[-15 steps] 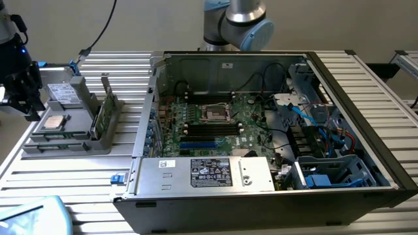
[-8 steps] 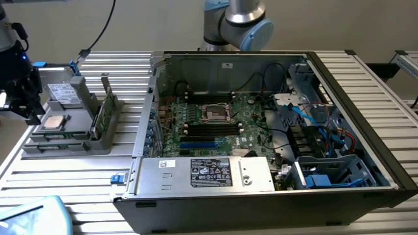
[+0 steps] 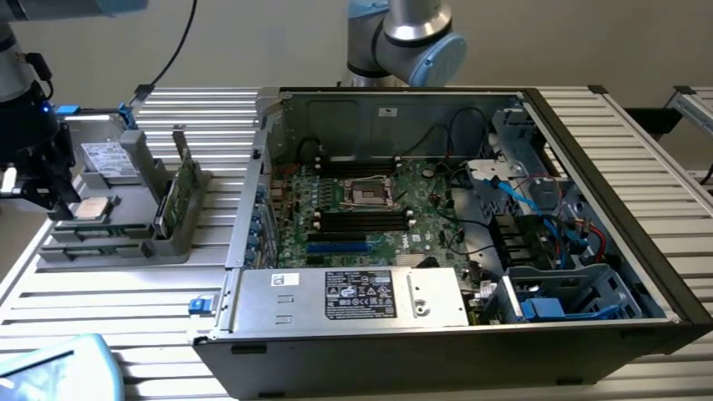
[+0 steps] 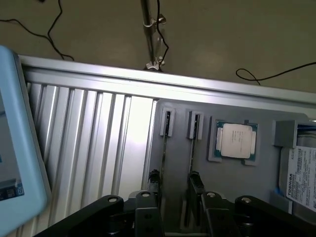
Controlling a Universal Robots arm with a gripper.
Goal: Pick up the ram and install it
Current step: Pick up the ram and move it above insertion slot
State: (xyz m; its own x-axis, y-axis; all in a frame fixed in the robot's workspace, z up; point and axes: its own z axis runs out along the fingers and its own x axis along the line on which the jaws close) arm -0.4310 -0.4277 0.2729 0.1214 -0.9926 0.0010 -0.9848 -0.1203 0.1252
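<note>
The pincer (image 4: 174,205) is matte black, with round bolt heads (image 4: 112,200) at its outer corners. The arm (image 3: 418,46) behind is silver-grey, blue-capped.

Soft even light; glare on ribbed table (image 4: 133,123) (wrist view); computer case (image 3: 334,113) interior shadowed.

The arm (image 3: 407,38) rises from its base behind the open computer case (image 3: 446,251) and reaches round to the case's side on the exterior view's left. There the black pincer (image 3: 50,200) hangs pointing down, its two fingers (image 4: 154,180) about half open, gripping nothing.
</note>
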